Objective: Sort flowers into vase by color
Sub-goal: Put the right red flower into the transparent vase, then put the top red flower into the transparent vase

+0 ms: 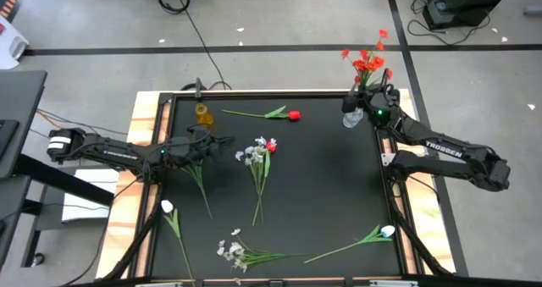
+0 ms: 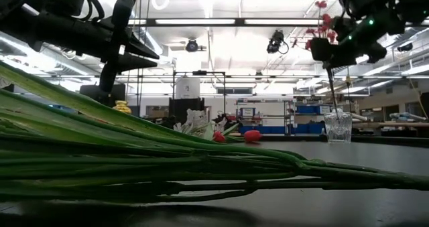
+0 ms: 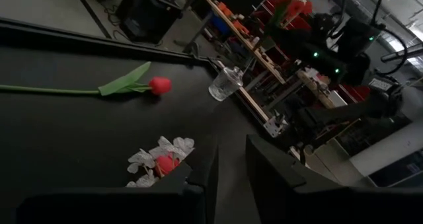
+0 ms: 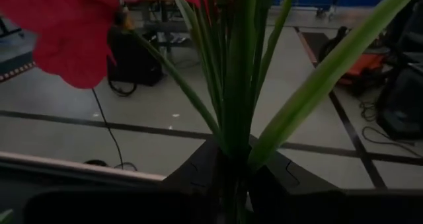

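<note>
My right gripper [image 1: 366, 96] hovers at the table's far right corner, shut on a bunch of red flowers [image 1: 369, 60] whose blooms stand above it. Their stems [image 2: 333, 86] run down toward a clear glass vase [image 1: 353, 118]; whether they are inside it I cannot tell. A yellow vase [image 1: 203, 113] stands at the far left. A red tulip [image 1: 294, 115], a white and red cluster [image 1: 262, 147] and several white flowers [image 1: 233, 253] lie flat on the black mat. My left gripper [image 1: 222, 140] hangs above the mat's left side, its fingers a narrow gap apart with nothing between them [image 3: 231, 178]. My right gripper pinches several green stems of the red bunch [image 4: 236, 159] together between its two fingers. The fingers come nearly level from the table's right, lying across the stems. The bunch stands upright, leaves and blooms [image 4: 73, 32] above the fingers, the lower stems hanging below.
A white tulip [image 1: 387, 232] lies near the right front corner, another white bloom [image 1: 167, 206] at the left edge. A loose stem [image 1: 201, 185] lies below my left arm. Long green stems [image 2: 201, 167] lie along the near edge. A wooden frame [image 1: 144, 126] borders the mat.
</note>
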